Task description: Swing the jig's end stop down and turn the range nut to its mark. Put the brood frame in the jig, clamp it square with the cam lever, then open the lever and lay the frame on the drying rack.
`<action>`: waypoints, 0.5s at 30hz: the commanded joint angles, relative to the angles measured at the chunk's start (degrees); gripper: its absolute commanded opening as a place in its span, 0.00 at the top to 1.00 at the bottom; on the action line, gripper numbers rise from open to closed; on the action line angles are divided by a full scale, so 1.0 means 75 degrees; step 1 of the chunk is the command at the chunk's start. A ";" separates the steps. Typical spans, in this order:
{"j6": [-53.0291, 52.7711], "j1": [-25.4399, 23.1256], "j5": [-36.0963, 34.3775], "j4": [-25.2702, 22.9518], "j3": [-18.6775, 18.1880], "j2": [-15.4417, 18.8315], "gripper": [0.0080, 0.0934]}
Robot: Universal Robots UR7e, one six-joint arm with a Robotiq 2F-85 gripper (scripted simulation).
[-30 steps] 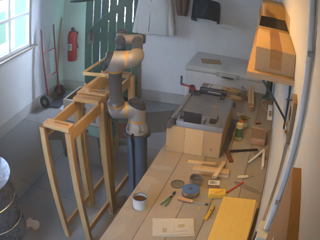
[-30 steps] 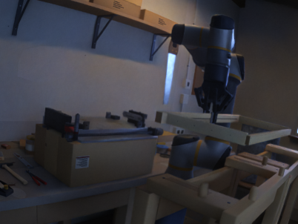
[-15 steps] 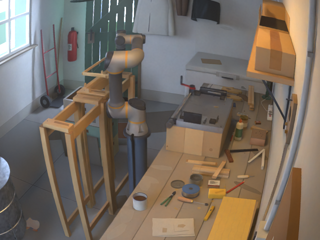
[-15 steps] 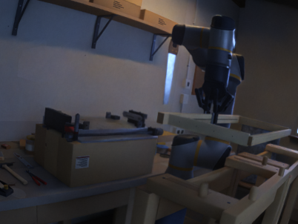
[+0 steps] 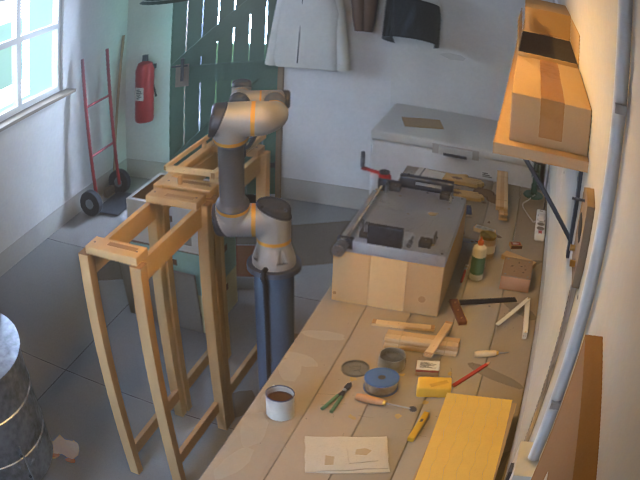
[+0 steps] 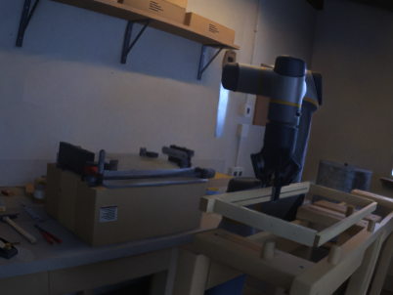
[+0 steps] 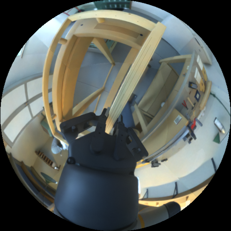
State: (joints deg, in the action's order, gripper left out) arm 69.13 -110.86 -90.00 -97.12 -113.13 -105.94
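Observation:
My gripper (image 6: 276, 188) (image 7: 111, 120) hangs over the tall wooden drying rack (image 5: 155, 248) (image 6: 293, 254), away from the bench. A pale wooden brood frame (image 6: 288, 210) (image 7: 103, 64) (image 5: 194, 160) hangs level just above the rack's top rails. I cannot tell if it touches them. The jig (image 5: 408, 222) (image 6: 132, 171) sits on a box on the bench, with its red-handled cam lever (image 5: 369, 168) at the far end. The gripper is closed on the frame's near bar.
The workbench (image 5: 393, 336) carries loose tools, wood offcuts, a glue bottle (image 5: 478, 258) and a cup (image 5: 279, 402). The arm's pedestal (image 5: 273, 310) stands between rack and bench. A shelf with a carton (image 5: 548, 103) overhangs the bench.

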 commanded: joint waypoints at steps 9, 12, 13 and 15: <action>0.0000 0.0000 0.0003 -0.0031 -0.0005 -0.0009 1.00; 0.0000 -0.0001 0.0003 -0.0051 -0.0024 -0.0006 1.00; 0.0000 -0.0001 0.0003 -0.0059 -0.0031 -0.0005 1.00; 0.0000 -0.0001 0.0003 -0.0077 -0.0048 -0.0002 1.00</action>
State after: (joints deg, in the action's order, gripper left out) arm 69.14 -110.86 -90.00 -97.65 -113.55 -105.92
